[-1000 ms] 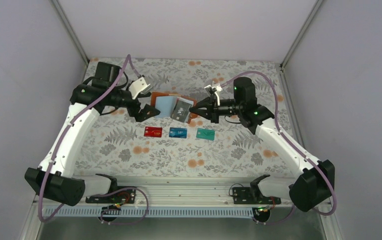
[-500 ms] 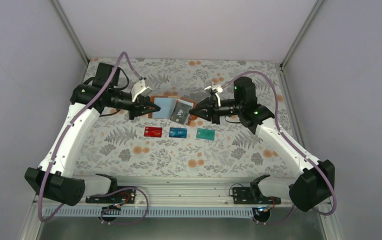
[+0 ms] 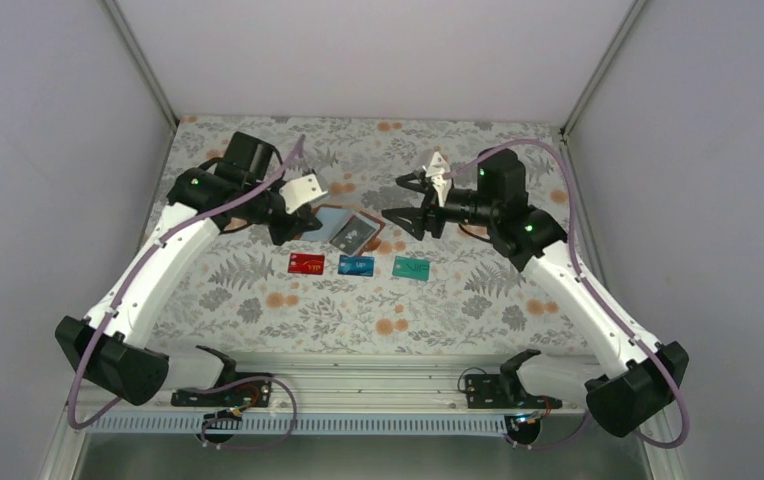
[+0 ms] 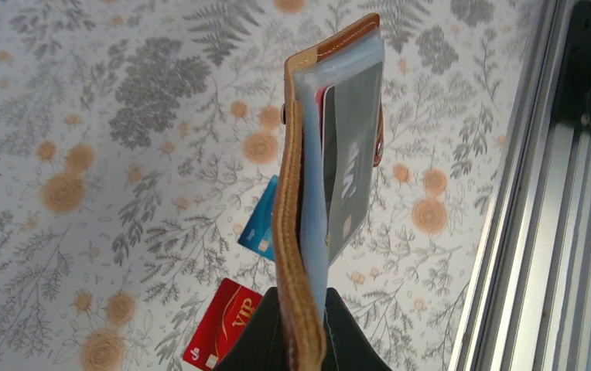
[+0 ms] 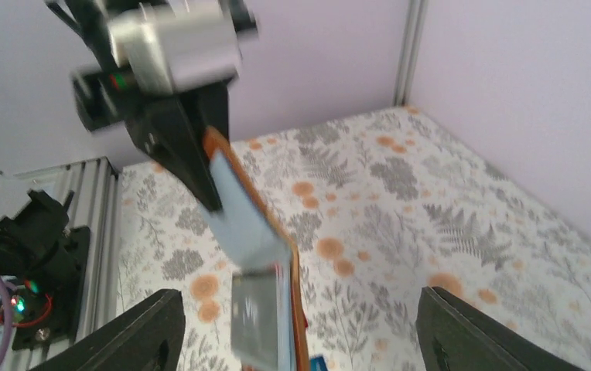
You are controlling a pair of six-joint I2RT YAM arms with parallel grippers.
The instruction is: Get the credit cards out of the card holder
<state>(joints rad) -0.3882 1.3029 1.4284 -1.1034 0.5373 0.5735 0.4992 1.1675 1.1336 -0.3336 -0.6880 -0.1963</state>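
My left gripper is shut on the left edge of the brown leather card holder and holds it off the table. In the left wrist view the card holder stands edge-on between my gripper's fingers. A dark grey card sticks out of its pale blue pockets, with a red card edge behind it. My right gripper hangs open just right of the holder, nothing in it. From the right wrist, the holder and grey card lie ahead of the open gripper.
Three credit cards lie in a row on the floral table in front of the holder: a red VIP one, a blue one and a teal one. An aluminium rail runs along the near edge. Grey walls enclose the table.
My left gripper shut on the holder's left edge and then turned and lowered it. My right gripper, shut at the holder's right side, opened and drew back up and right.
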